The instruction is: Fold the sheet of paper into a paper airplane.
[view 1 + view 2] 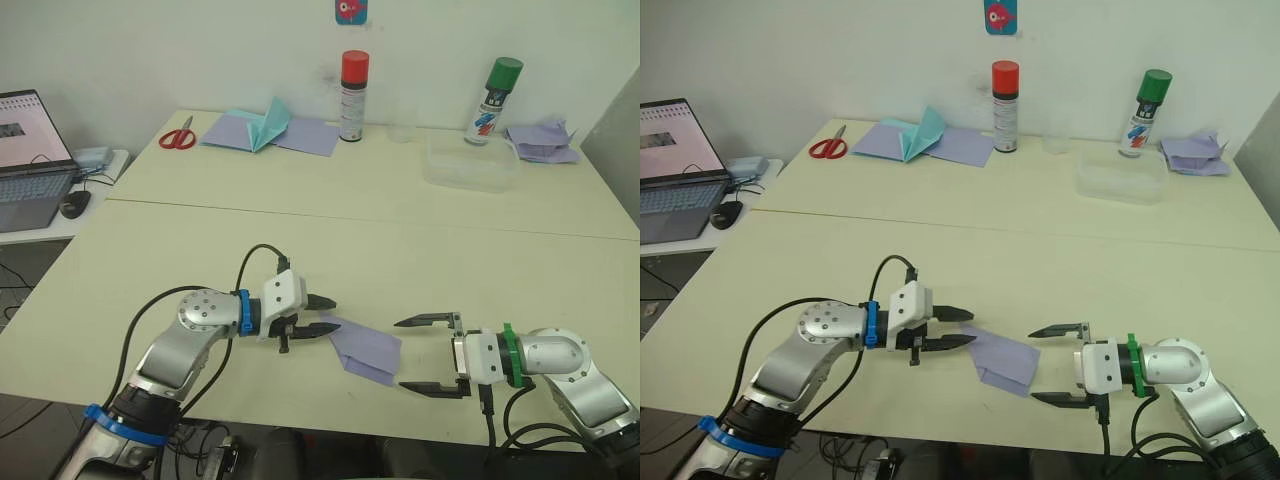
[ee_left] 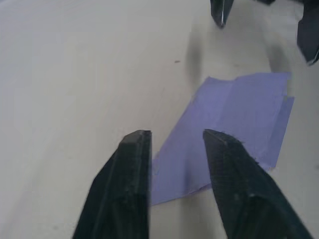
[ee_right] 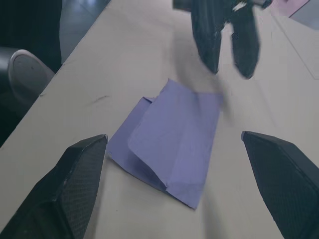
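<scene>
Sheet of paper (image 1: 364, 348) lies flat on the pale surface (image 1: 420, 250), partly folded, creases showing, one layer doubled over along the near edge. It sits between the two grippers. Left gripper (image 1: 322, 312) points at the sheet's corner, fingertips just at or over its edge, contact hard to tell; fingers a narrow gap apart, nothing held. In left wrist view the sheet (image 2: 234, 129) lies just ahead of that gripper's fingers (image 2: 234, 179), slightly to one side. Right gripper (image 1: 418, 352) faces the sheet from the opposite side, near but apart from it, fingers spread wide, empty. Right wrist view: sheet (image 3: 174, 137) is centred ahead between the wide fingers (image 3: 75, 174), left gripper (image 3: 228, 37) beyond it.

Far from both grippers, at the back of the surface: red scissors (image 1: 179, 136), teal tent-shaped paper (image 1: 266, 122) on flat lavender sheets (image 1: 305, 136), red-capped spray can (image 1: 354, 96), green-capped spray can (image 1: 494, 101), clear plastic tub (image 1: 470, 165), crumpled lavender scraps (image 1: 545, 140). Laptop (image 1: 32, 160) and mouse (image 1: 74, 203) on a side desk beyond the left gripper.
</scene>
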`<action>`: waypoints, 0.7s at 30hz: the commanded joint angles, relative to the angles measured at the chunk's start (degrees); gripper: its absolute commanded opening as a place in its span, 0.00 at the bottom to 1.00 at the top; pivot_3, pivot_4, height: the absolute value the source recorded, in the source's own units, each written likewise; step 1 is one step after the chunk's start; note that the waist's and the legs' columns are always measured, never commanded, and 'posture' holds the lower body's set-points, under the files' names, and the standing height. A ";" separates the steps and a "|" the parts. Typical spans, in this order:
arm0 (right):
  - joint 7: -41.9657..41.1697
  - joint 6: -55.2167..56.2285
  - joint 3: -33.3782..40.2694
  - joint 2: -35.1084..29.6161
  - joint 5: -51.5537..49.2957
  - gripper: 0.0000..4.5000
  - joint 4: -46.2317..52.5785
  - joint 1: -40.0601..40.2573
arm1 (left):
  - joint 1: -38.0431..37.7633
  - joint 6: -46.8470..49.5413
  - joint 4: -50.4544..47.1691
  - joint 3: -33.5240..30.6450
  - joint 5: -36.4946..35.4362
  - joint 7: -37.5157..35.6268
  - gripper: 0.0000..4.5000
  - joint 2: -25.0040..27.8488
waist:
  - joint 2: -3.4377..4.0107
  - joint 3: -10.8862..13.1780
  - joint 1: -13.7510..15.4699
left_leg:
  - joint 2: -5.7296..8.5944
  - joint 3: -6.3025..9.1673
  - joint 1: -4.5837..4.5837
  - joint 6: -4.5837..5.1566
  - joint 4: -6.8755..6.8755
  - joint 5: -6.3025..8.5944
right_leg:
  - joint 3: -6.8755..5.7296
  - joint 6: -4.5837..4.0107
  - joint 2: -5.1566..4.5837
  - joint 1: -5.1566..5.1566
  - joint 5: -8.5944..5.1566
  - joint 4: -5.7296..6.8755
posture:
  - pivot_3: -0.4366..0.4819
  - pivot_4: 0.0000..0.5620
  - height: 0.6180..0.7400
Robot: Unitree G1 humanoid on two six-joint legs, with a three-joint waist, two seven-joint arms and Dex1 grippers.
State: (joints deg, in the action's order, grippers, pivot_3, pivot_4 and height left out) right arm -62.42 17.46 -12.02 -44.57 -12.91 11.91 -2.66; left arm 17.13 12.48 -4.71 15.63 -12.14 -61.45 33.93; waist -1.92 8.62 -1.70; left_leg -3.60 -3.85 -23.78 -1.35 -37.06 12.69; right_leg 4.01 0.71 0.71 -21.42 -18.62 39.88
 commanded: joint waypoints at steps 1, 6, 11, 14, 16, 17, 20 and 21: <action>1.77 -3.11 1.55 0.51 -0.89 1.00 3.91 -0.04 | 2.68 -2.11 3.95 2.46 3.52 1.04 0.14 -2.15 | 0.00 0.00 0.06 | 0.01 0.00 0.00 0.00 0.00 0.00 | 0.00 0.00 0.00 0.00 0.00 0.00 | 0.48 0.27 1.00; 3.40 -7.54 0.84 1.84 -0.62 1.00 6.87 0.03 | 4.83 -2.64 7.72 5.98 7.50 -0.49 0.01 -2.81 | -0.01 0.01 0.11 | 0.06 -0.02 -0.04 0.00 -0.02 0.00 | 0.05 0.00 -0.01 0.00 0.00 -0.03 | 0.48 0.27 1.00; 3.66 -13.27 0.28 2.19 -1.42 1.00 10.96 0.62 | 4.59 0.05 8.39 9.18 11.57 -2.97 0.01 0.39 | 0.01 -0.04 0.04 | 0.04 0.00 -0.01 0.00 0.00 0.00 | 0.03 0.01 0.00 0.03 0.00 -0.03 | 0.48 0.27 1.00; 3.49 -12.86 0.25 1.82 -0.16 1.00 11.22 2.73 | 3.64 5.61 5.69 9.85 10.63 -4.49 0.01 1.94 | -0.01 -0.07 0.03 | 0.03 0.03 0.02 0.00 0.01 0.00 | 0.01 0.02 0.00 0.06 -0.02 -0.03 | 0.48 0.27 1.00; 3.47 -11.36 0.31 1.73 0.98 1.00 10.85 3.84 | 2.83 9.09 3.12 10.06 9.75 -5.16 0.01 2.71 | 0.02 -0.08 -0.02 | 0.03 0.04 0.02 0.00 0.01 0.00 | 0.02 0.07 0.01 0.07 -0.06 -0.03 | 0.48 0.27 1.00; 3.47 -10.12 0.25 1.57 1.95 1.00 10.61 4.48 | 2.25 11.35 1.48 10.23 9.20 -5.46 0.01 3.18 | 0.03 -0.09 -0.06 | 0.03 0.04 0.03 0.00 0.01 0.00 | 0.02 0.09 0.01 0.07 -0.08 -0.03 | 0.48 0.27 1.00; 5.04 -7.73 0.39 2.09 4.86 1.00 9.60 5.38 | 0.66 16.34 -2.26 10.66 7.99 -5.65 0.01 3.84 | 0.05 -0.14 -0.09 | 0.02 0.04 0.05 0.00 0.01 0.00 | 0.02 0.20 0.02 0.08 -0.15 -0.02 | 0.48 0.27 1.00; 6.17 -7.23 0.38 2.66 6.19 1.00 9.04 5.09 | 0.23 17.29 -2.96 10.73 7.99 -5.22 0.01 3.76 | 0.05 -0.15 -0.09 | 0.02 0.05 0.07 0.00 0.02 0.00 | 0.02 0.20 0.02 0.10 -0.16 -0.02 | 0.48 0.27 1.00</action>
State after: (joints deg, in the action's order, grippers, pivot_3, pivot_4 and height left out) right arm -57.78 8.57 -12.44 -42.33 -7.79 20.80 2.83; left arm 20.08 25.99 -8.67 22.51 -5.14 -65.63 36.75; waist -1.87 8.47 -1.79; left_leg -3.58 -3.80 -23.70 -1.35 -37.04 12.70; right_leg 4.03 0.91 0.73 -21.32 -18.79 39.85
